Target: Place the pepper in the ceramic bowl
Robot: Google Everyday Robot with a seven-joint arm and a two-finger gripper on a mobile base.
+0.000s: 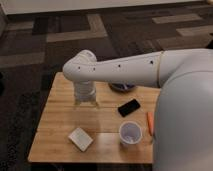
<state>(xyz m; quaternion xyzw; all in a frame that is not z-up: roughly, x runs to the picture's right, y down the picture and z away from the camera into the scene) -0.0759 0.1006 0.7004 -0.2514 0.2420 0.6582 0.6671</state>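
Desk [60, 125]: pale wood, low, on dark patterned carpet; carries every loose thing within the arm's reach.
Arm [125, 70]: white, stretches from the body at the right of the view across the desk's far part, and so hides most of the bowl.
Tool [86, 104]: hangs downward from the wrist over the desk's far left part, well above the wood; holds nothing that shows; part open. Stands well apart from the pepper, so the pick-up is judged not yet begun.
Bowl [123, 88]: dark blue-grey, shows only as a sliver under the arm, at the far middle of the desk, just beyond the phone.
Cup [130, 133]: white, translucent, upright near the front edge; likely to be knocked by a careless reach for the pepper beside it.
Block [80, 138]: white, flat, square, lies skewed at the front left, apart from the rest.
Phone [129, 107]: black, lies slantwise between bowl and cup.
Pepper [149, 123]: orange-red, thin, lies flat at the desk's right edge, just beside the cup and close to the robot's body; not in the bowl.
Next move: probably calls for swinging the tool right and down onto the pepper, then a short carry past the phone to the bowl.
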